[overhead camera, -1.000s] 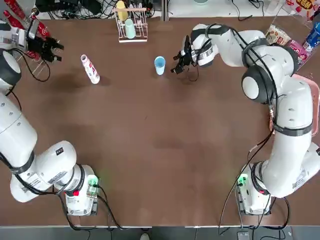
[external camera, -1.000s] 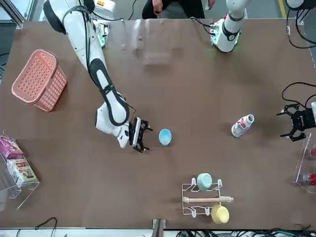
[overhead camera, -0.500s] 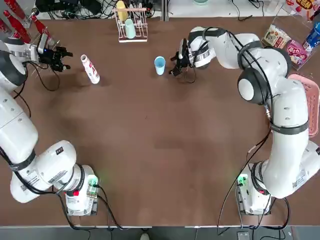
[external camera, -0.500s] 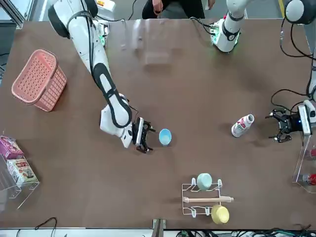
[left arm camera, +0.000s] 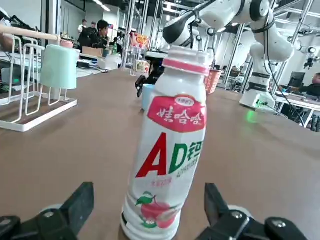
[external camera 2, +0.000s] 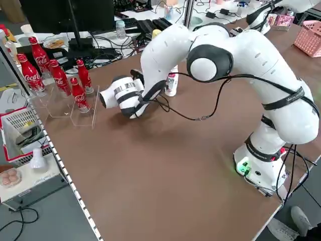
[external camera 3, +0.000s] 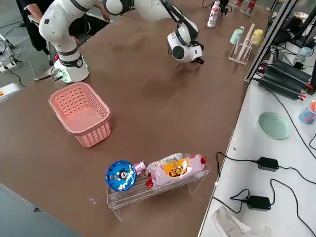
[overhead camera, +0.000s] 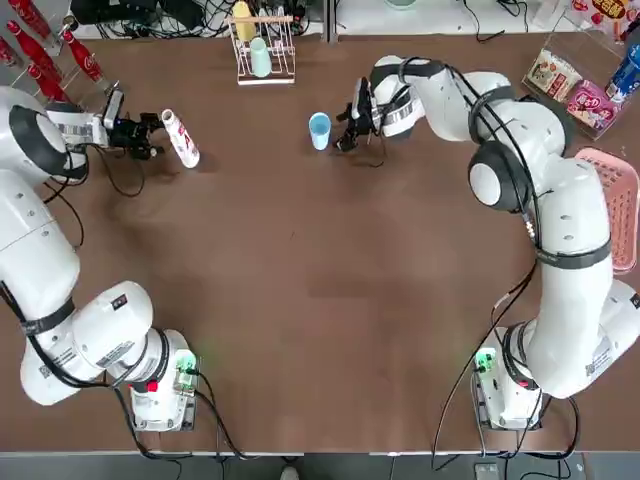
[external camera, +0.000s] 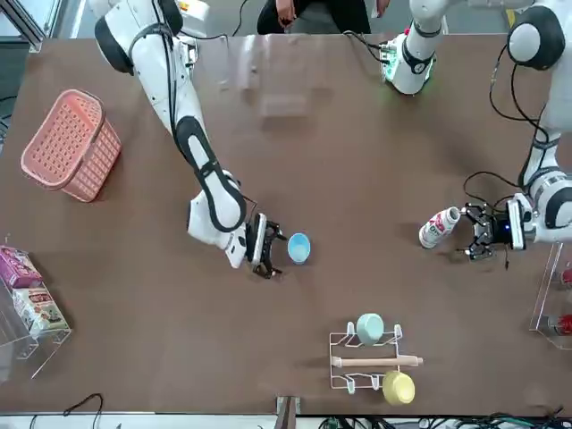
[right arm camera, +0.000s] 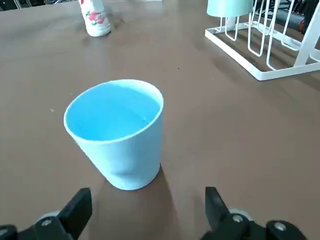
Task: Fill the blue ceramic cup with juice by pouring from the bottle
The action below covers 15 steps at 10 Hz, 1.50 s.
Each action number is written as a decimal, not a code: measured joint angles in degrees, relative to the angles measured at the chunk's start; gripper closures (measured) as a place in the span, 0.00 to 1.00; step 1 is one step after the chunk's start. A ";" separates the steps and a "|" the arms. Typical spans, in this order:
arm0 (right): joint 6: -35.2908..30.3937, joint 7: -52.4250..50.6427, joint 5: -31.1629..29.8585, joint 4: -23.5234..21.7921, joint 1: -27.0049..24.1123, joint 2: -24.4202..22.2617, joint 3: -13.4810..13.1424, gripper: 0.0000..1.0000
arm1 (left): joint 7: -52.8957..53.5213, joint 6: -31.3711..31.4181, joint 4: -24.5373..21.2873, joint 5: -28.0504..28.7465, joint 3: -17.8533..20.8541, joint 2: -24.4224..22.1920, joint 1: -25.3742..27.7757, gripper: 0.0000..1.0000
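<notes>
The left gripper (left arm camera: 149,207) is at the bottle (left arm camera: 167,150), its claw released, with one finger on each side of the view and nothing grasped. The bottle stands upright on the table (overhead camera: 300,260), its white cap on top. The right gripper (right arm camera: 149,210) is close beside the blue ceramic cup (right arm camera: 117,135), and its claw is also released and holds nothing. This cup stands upright on the table, with its mouth upward. In the top view, the cup is between the bottle and the right gripper. The white rack (overhead camera: 264,62), with the mint-green cup (overhead camera: 260,58) on it, stands beyond them.
</notes>
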 joint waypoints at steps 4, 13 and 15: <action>0.93 -0.11 2.97 0.96 1.01 1.05 0.15 0.00 | 3.61 -0.03 -2.75 -0.03 -0.71 -0.02 -0.69 0.02; 1.46 -0.11 3.02 1.10 1.42 1.52 2.29 0.00 | 6.76 -0.05 -4.09 -0.05 -4.50 -0.26 -0.64 0.05; 1.84 -0.11 3.02 1.11 1.43 1.52 2.86 0.00 | 7.28 0.05 -4.75 -0.12 -5.04 -0.27 -0.63 0.14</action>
